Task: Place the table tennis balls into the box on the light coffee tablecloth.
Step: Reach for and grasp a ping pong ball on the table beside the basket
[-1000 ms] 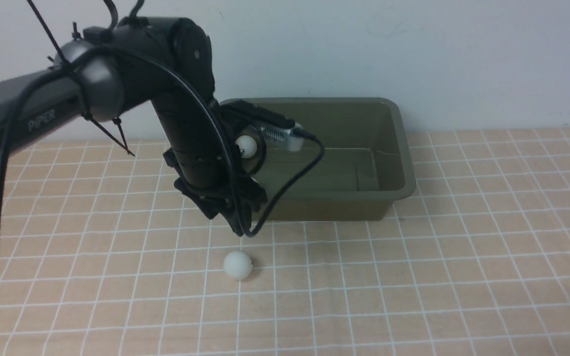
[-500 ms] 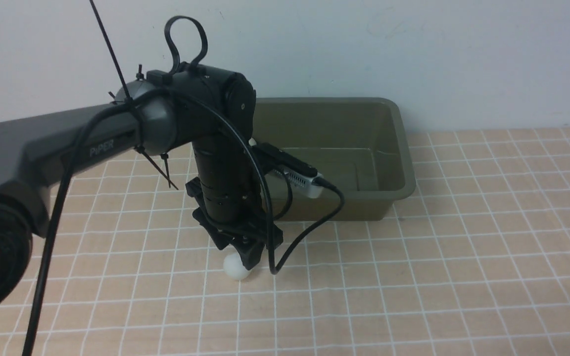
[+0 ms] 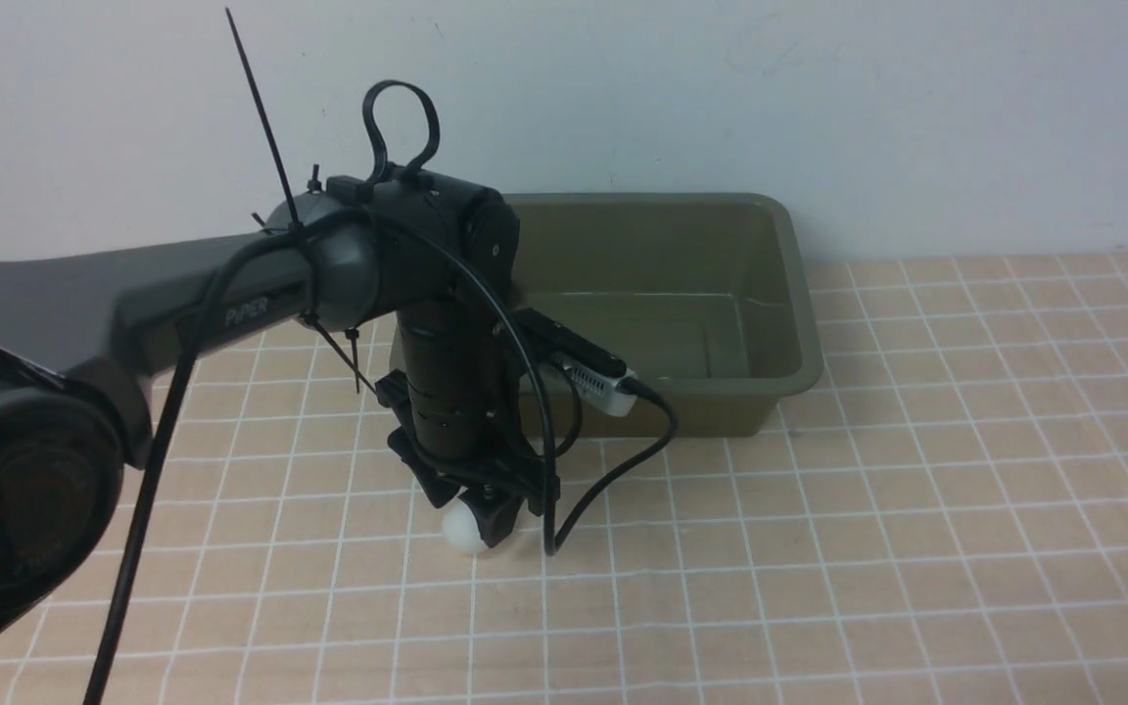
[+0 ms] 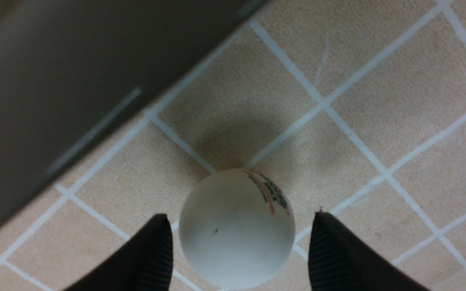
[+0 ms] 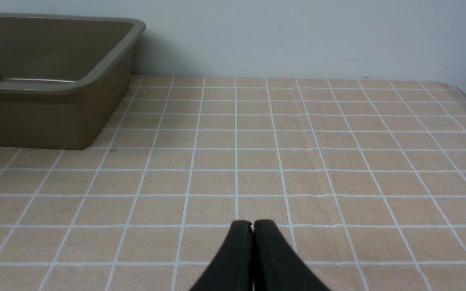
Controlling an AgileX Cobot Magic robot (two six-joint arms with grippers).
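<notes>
Ball [image 4: 237, 230] sits between the open claw's fingertips [image 4: 158, 246].

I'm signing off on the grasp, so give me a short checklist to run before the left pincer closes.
- Left pincer open: ok, its fingertips stand apart.
- Ball on the cloth between the fingertips: ok, with a gap on each side.
- Fingertips low enough to grip: ok, they are down at the ball's height.
- Box upright, its top uncovered by a lid: ok.
- Right pincer out of the way: ok, it is away from the ball.
- All balls in the box: not ok, this one is outside.
</notes>
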